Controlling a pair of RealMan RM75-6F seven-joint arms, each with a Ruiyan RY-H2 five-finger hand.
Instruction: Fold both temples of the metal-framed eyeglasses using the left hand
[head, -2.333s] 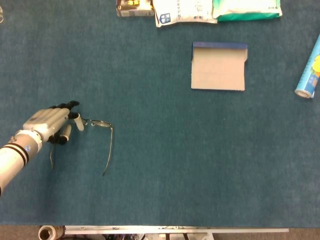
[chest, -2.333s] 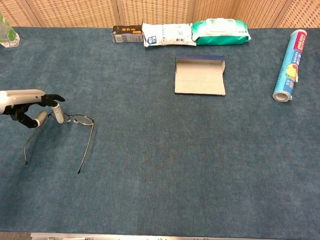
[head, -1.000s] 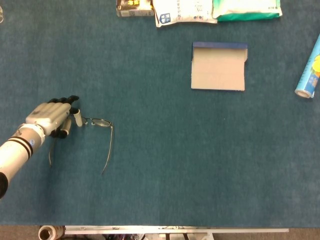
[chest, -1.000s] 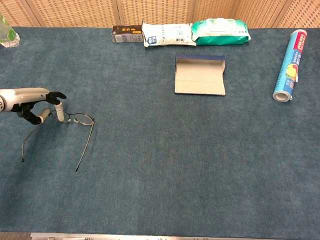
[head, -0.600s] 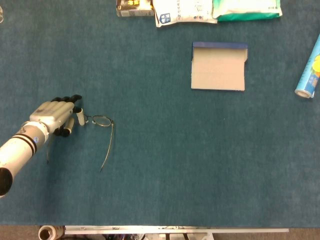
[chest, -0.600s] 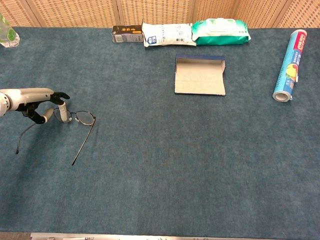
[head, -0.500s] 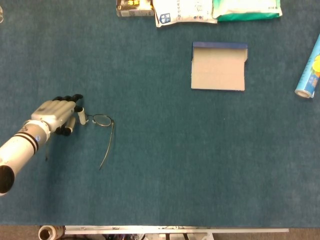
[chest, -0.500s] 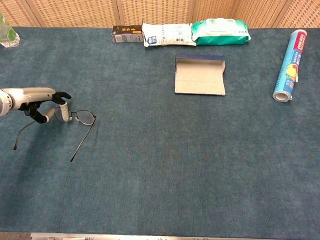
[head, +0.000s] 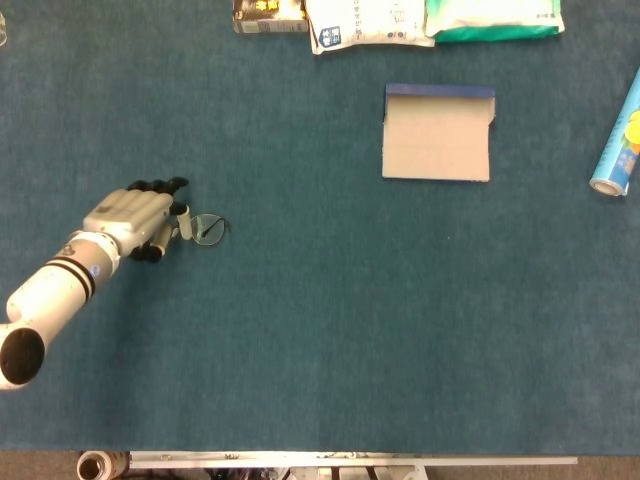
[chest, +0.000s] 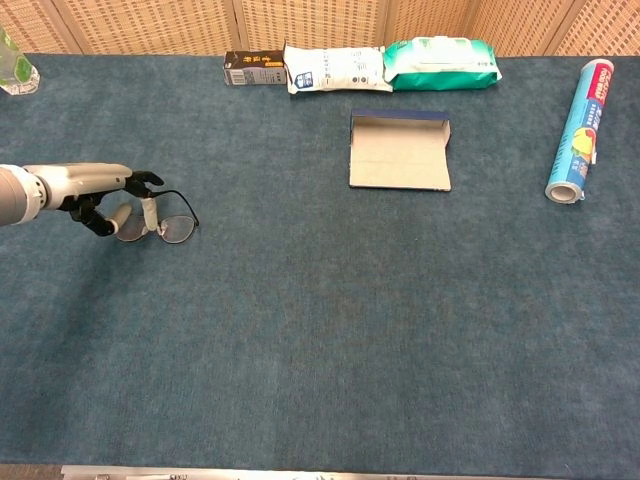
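The left hand (head: 135, 222) reaches in from the left edge over the blue cloth-covered table (chest: 330, 340), its fingers (chest: 148, 213) curled down onto the metal-framed eyeglasses (head: 208, 230), which lie on the cloth at the table's left side; it appears to pinch the frame at the lens nearest the wrist, though the contact itself is too small to make out with certainty. In the chest view one lens sits clear of the hand to its right and a thin dark temple arcs over the fingers (no long temples stretch out across the cloth toward the near edge in either view). Well away, past the middle of the table, an opened flat cardboard box (chest: 399, 152) with a dark blue rim lies flat. At the right side a blue roll (chest: 579, 130) with a printed label lies lengthwise. Along the far edge stand a small dark carton (chest: 253, 68), a white packet (chest: 335, 68) and a green pack of wipes (chest: 440, 62), side by side, and a clear bottle (chest: 14, 65) shows at the far left corner.
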